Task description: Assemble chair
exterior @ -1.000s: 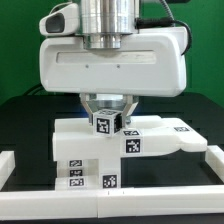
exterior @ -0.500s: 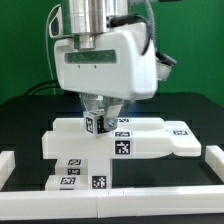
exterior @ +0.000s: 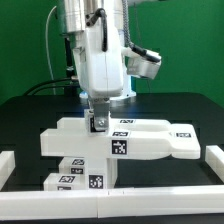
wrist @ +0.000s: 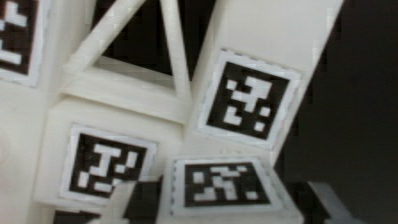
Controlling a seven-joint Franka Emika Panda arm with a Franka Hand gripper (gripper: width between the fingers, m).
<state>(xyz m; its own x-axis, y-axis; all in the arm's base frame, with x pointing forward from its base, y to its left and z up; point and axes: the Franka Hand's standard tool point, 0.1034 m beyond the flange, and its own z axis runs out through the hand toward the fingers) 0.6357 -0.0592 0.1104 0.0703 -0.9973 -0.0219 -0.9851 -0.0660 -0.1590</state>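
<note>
The chair [exterior: 150, 140] lies partly built on the black table as a white slab with tagged parts, reaching toward the exterior view's right. My gripper [exterior: 97, 122] comes straight down onto its left part and is shut on a short tagged white post [exterior: 98, 124] standing on the slab. In the wrist view the post's tag [wrist: 222, 185] sits between my dark fingers [wrist: 322, 203]; my gripper [wrist: 233, 200] closes across it. Past it lie the X-braced panel [wrist: 143, 50] and another tagged part [wrist: 249, 95]. The post's foot is hidden.
Tagged white pieces lie in front of the chair, partly under it. White border rails run along the front [exterior: 110, 206], the exterior view's left [exterior: 14, 160] and the exterior view's right [exterior: 214, 158]. Cables hang behind the arm.
My wrist has turned about its upright axis with the post still gripped. The hand's wide side now faces sideways to the camera. The chair has swung slightly toward the exterior view's left.
</note>
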